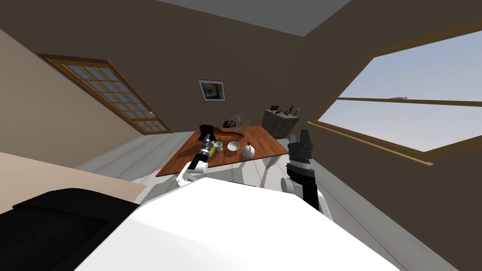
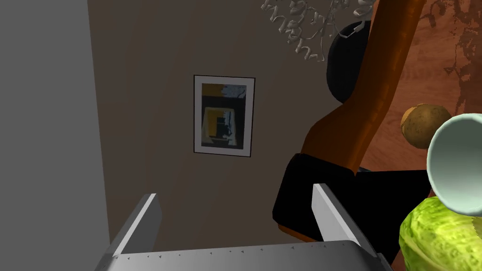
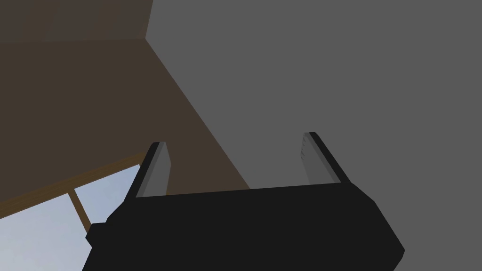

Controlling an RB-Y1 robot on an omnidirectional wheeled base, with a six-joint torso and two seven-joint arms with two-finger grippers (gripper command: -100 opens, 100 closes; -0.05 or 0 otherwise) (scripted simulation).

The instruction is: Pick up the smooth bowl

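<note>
- Not grasped yet: the bowl (image 1: 233, 147) sits on the surface (image 1: 268, 141), just beside a cup (image 1: 219, 147).
- Left claw (image 1: 207, 138) hovers near the cup, blades apart and empty.
- Right claw (image 1: 301, 136) is apart, off the surface's edge.
- To do: reach, clamp, lift.

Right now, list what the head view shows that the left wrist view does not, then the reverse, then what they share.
Head view adds: the smooth white bowl on the wooden table, between a pale green cup and a white round pot; the right claw raised off the table's right side; a large window. Left wrist view adds: a close look at the left claw's open fingers, and a brown round lump beside the cup. Both: the left claw, the table, the cup, the framed picture on the wall, the wire basket.
</note>
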